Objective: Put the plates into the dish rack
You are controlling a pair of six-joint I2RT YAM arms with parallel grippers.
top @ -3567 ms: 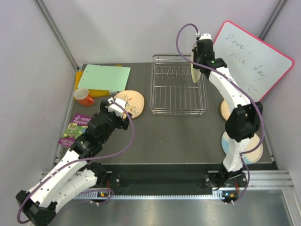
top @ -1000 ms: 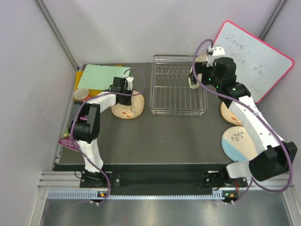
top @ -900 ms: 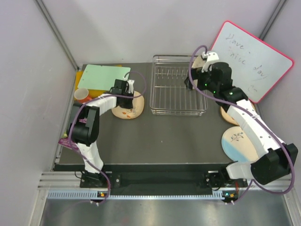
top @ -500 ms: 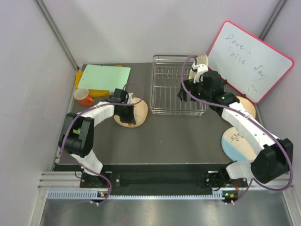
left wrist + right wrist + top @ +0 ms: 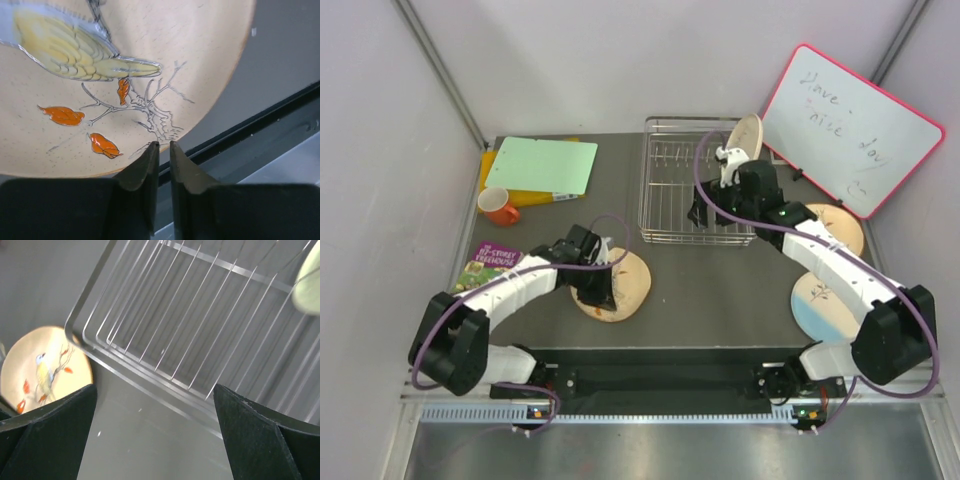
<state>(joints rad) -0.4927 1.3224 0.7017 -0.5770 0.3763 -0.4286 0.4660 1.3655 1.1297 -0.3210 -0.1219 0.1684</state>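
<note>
- The left gripper (image 5: 161, 149), low and left of centre in the top view, has its fingers clenched almost together over the top face of the peach round ceramic plate with a bird and orange leaves (image 5: 125, 60). That plate lies on the dark grey table (image 5: 720, 290), apart from the chrome wire dish rack (image 5: 665, 190) and below its lower left corner in the frame
- There is no hold yet, just fingertips over the plate's face. I judge the lift should be slow, tipping the plate upright about the rim before carrying it up the frame
- At lower right the light blue and cream round plate (image 5: 815, 310) lies flat, and above it a second peach round plate (image 5: 840, 225) sits partly under the right arm. Both are outside the rack and not yet loaded
- The right gripper (image 5: 154, 389) hangs over the near right part of the rack with its jaws spread wide, holding nothing. It would do well to draw off to the right first, or the two arms could meet over the wires
- At the upper right corner of the rack the pale yellow-green round plate (image 5: 745, 137) stands on edge, leaning. Aim the bird plate at a free slot to its left and lower it edge first between the wires, so that it does not knock that one
</note>
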